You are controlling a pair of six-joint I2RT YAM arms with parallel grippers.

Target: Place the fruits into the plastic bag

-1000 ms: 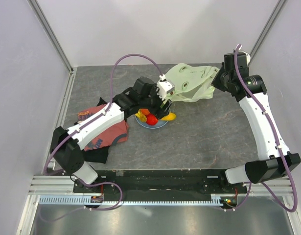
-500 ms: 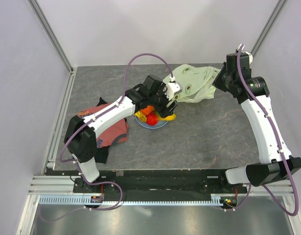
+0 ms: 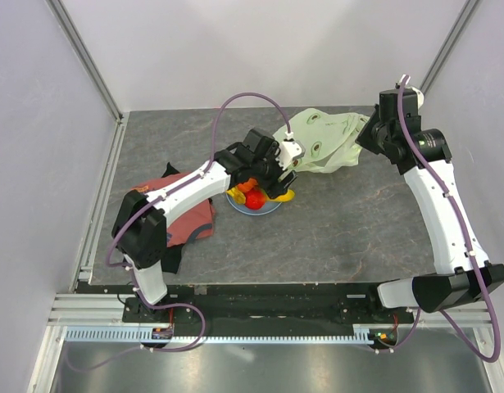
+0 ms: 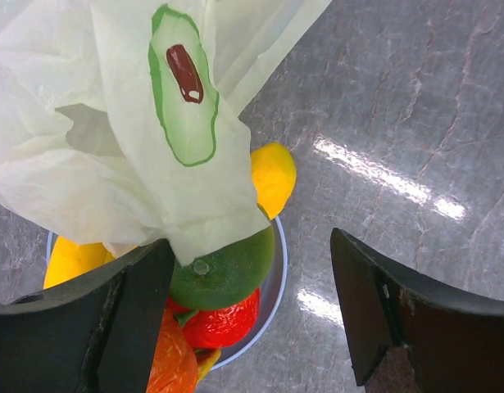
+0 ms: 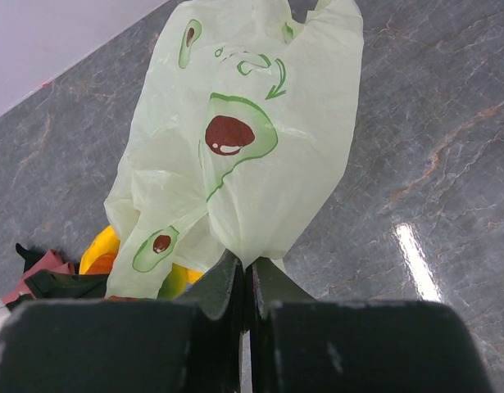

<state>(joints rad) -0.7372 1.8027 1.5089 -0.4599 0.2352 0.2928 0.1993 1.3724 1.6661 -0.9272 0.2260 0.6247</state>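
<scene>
The fruits (image 3: 256, 195) lie piled on a round blue plate (image 3: 253, 206): yellow bananas, a red one, an orange one and a green one (image 4: 225, 268). The pale green plastic bag (image 3: 324, 141) with avocado prints hangs stretched between plate and right arm. My right gripper (image 3: 368, 135) is shut on the bag's far end (image 5: 247, 164) and holds it up. My left gripper (image 4: 252, 315) is open above the plate's right rim; the bag's loose edge (image 4: 165, 139) drapes over the green fruit beside its left finger.
A red printed T-shirt (image 3: 179, 219) lies crumpled left of the plate, on a dark cloth (image 3: 165, 258). The grey table top (image 3: 342, 229) is bounded by white walls and a metal rail on the left (image 3: 104, 192).
My left gripper has moved down over the plate. The right gripper still holds the bag.
</scene>
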